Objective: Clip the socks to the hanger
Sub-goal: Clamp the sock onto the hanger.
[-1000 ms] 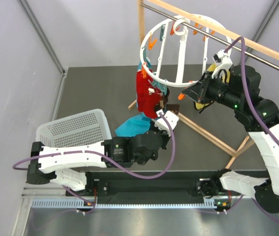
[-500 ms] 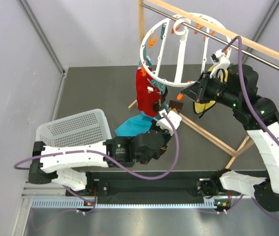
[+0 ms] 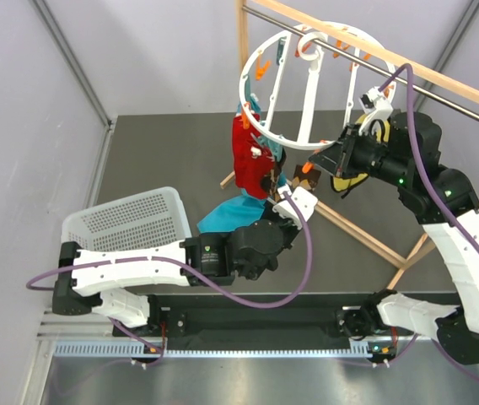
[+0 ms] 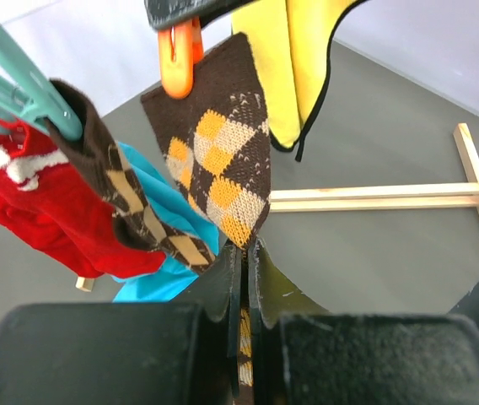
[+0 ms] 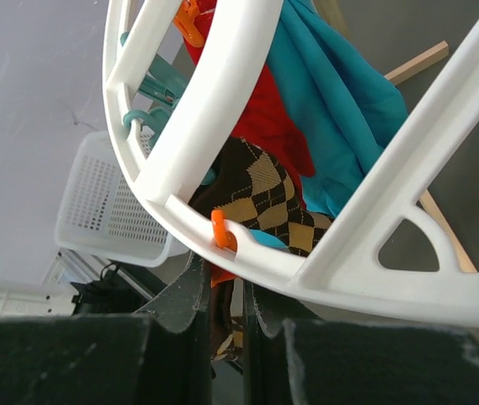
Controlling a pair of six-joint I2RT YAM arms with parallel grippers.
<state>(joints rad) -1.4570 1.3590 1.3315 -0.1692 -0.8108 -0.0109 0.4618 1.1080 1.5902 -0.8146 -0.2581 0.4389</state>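
Both sets of jaws are pinched nearly shut: left jaws grip the checkered sock (image 4: 218,160) by its lower end, right jaws squeeze an orange clip (image 5: 220,232) on the hanger (image 5: 223,84) rim.

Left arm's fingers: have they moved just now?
Yes. The left fingers, gripping the checkered sock, have shifted slightly up in the top view, away from the white basket, toward the hanger.

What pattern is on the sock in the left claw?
Dark brown sock with orange-tan diamonds; best in left wrist view.
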